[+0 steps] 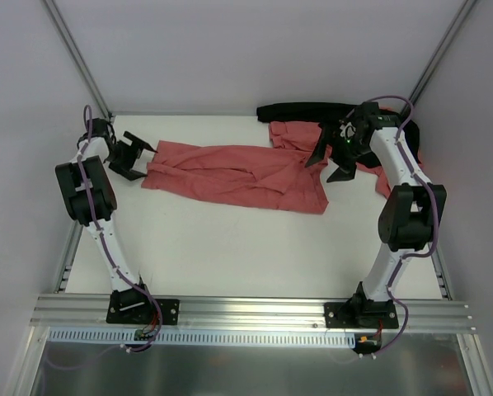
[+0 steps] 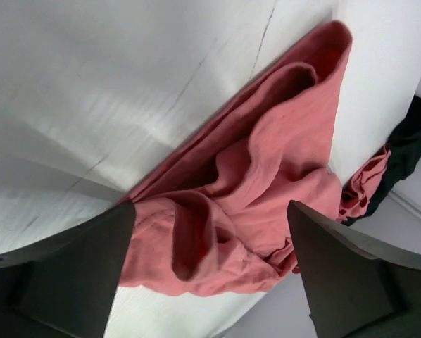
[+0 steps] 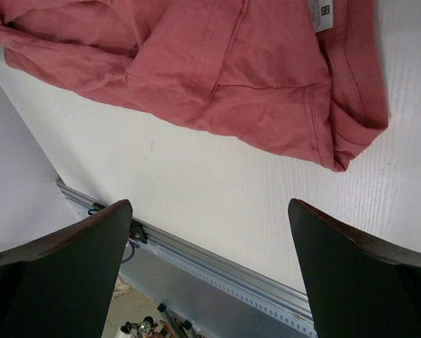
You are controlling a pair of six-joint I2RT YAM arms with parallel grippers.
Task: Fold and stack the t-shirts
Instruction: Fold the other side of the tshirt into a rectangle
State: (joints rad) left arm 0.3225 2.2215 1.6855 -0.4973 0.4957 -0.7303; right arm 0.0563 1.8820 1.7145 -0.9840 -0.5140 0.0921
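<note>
**Near edge.** Metal rail (image 1: 246, 309) carrying both arm bases. Beyond it lies a broad stretch of white bench (image 1: 230, 247) with nothing on it.

**Mid bench.** T-shirt (image 1: 230, 175), salmon-red, lying as a long rumpled band from left to right. It is not flat: the cloth is doubled over itself in ridges and a hem is turned up. The left wrist view shows deep folds and a pocket of loose cloth at its left end. No fold in the task's sense is made yet, by the look of it.

**Left hand** (image 1: 141, 162). Fingers wide apart, gripping nothing, just beside the shirt's left end.

**Right hand** (image 1: 329, 165). Fingers spread fully, empty, hanging over the shirt's right end. Its own camera shows a hem, a label and bare bench beneath.

**Far right.** Second t-shirt (image 1: 289, 134), same colour, bunched, meeting the first under the right hand. Where one ends and the other begins cannot be told.

**Far edge.** Black cloth (image 1: 300, 109), draped along the back and lying over part of the second shirt.

**Hazards, as judged.**
- A pinch into the ridged cloth may catch several layers, so the shirt would lift as a lump instead of opening.
- At the right end, matching colour and overlap invite a grip on both shirts at once.
- The black cloth could then be dragged along.
- Uneven pulling by the two hands would twist the band further.
</note>
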